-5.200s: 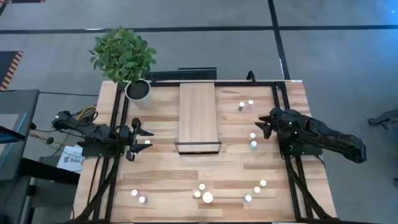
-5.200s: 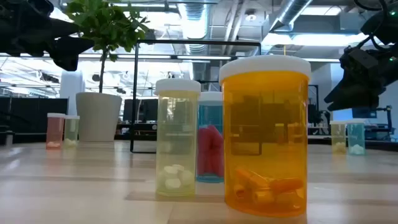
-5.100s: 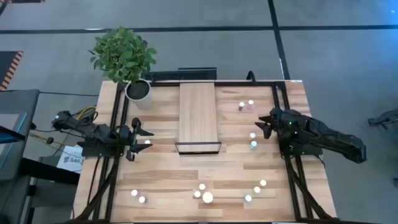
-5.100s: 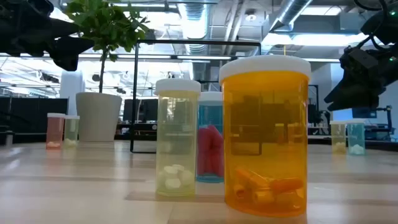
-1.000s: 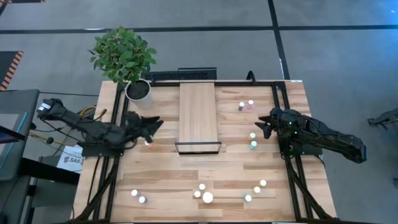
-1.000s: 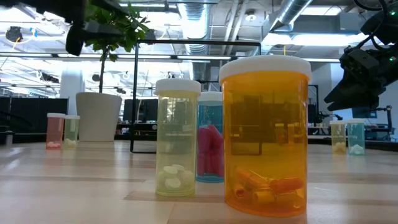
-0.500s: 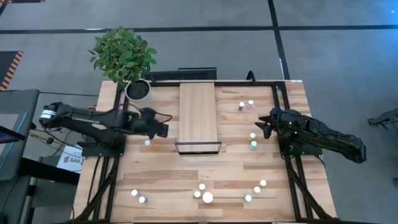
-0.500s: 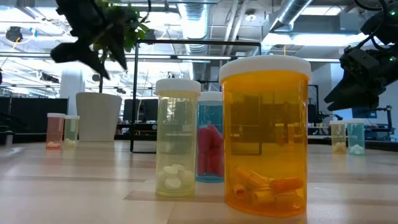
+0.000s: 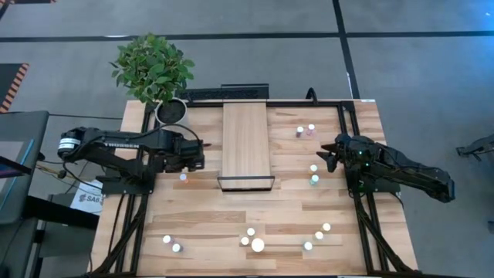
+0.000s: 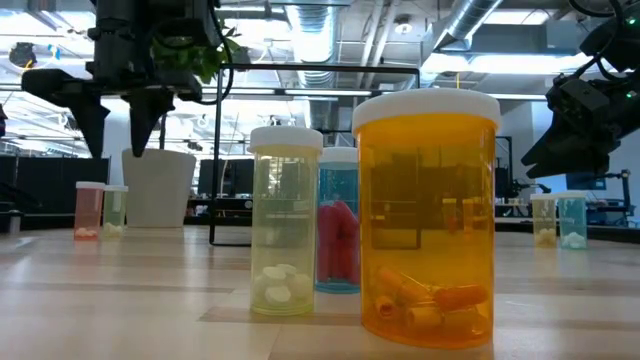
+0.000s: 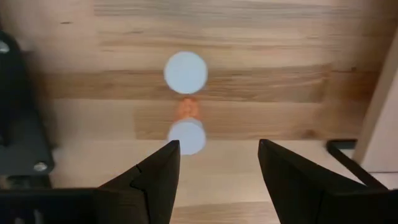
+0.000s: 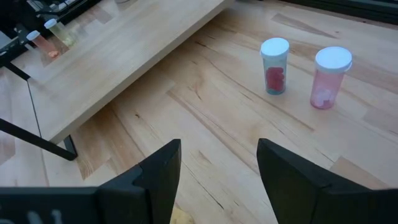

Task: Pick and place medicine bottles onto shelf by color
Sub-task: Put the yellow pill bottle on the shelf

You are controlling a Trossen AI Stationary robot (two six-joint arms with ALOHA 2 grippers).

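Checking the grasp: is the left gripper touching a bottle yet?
Apart. In the low view the left gripper hangs open above the pink bottle.

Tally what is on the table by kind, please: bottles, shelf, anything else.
Medicine bottles: 14 (one hidden under the left arm in the high view, seen in the left wrist view)
Shelf: 1
Potted plant: 1
Total: 16

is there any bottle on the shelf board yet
No, in the high view the shelf top is bare wood, and the bottles all stand on the table around it.

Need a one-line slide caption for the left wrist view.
Open left gripper looks straight down on two white-capped bottles beside the shelf.
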